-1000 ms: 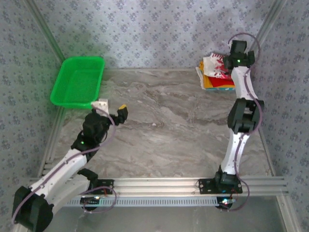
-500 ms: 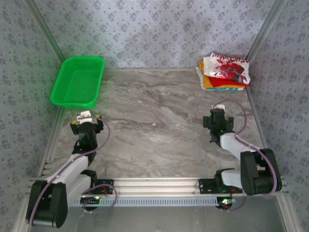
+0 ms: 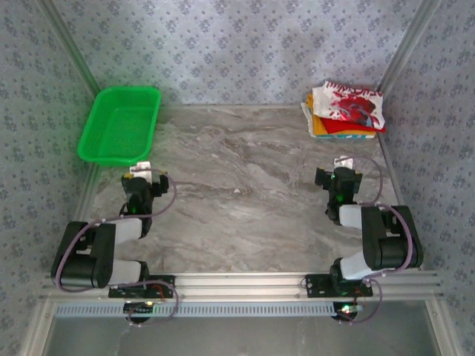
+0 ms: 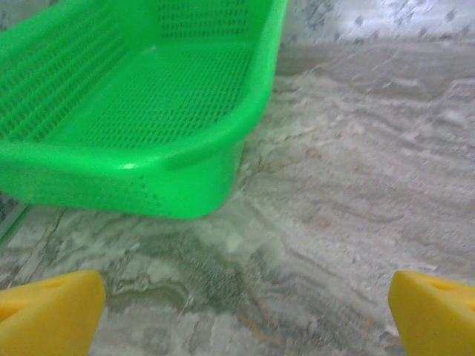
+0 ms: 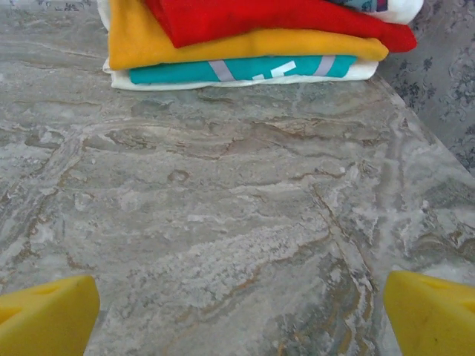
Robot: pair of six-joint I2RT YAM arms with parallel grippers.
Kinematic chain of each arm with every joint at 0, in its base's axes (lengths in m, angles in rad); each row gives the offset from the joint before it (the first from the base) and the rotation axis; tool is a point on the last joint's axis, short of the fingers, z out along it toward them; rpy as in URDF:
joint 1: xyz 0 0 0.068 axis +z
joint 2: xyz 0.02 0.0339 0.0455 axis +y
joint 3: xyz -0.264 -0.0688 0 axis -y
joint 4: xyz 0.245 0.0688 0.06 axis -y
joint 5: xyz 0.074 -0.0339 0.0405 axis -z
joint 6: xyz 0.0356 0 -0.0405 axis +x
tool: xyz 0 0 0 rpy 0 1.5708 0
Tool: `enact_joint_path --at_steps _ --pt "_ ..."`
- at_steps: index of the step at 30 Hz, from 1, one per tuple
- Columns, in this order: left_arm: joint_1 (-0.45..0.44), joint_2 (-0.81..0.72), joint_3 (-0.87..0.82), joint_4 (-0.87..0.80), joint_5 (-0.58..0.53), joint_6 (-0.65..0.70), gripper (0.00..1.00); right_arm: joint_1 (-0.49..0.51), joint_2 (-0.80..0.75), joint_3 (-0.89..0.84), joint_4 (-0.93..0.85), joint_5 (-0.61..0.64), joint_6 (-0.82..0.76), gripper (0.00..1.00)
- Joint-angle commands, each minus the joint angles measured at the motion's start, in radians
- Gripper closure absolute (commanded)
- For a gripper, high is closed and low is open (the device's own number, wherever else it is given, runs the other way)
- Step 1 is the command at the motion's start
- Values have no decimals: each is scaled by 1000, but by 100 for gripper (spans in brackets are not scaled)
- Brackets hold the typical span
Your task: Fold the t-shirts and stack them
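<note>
T-shirts (image 3: 347,111) folded, stacked at far right corner of surface (image 3: 245,193), white printed tee (image 3: 350,100) on top; left claw (image 4: 237,315) wide, holding nothing, near green basket (image 4: 148,111); right claw (image 5: 237,315) wide, holding nothing, facing stack; task looks done

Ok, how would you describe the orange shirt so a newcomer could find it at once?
Look to the far right corner of the marble table, where a pile of folded shirts sits. In that pile, the orange shirt is the plain layer directly under the red shirt and above the teal shirt with pale stripes.
</note>
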Motion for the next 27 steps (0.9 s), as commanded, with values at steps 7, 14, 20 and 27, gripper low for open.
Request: enact_joint_path --at_steps 7,14,20,27 --pt "38 79 -47 225 170 53 2 24 52 -36 172 -114 -70 0" --pt "133 177 0 233 254 -33 2 -23 62 19 82 -230 -52 0" --pt "145 193 149 -30 270 -41 2 -64 65 33 56 -292 -26 0" --pt "140 190 152 -40 260 -36 2 -44 61 31 56 -260 -38 0"
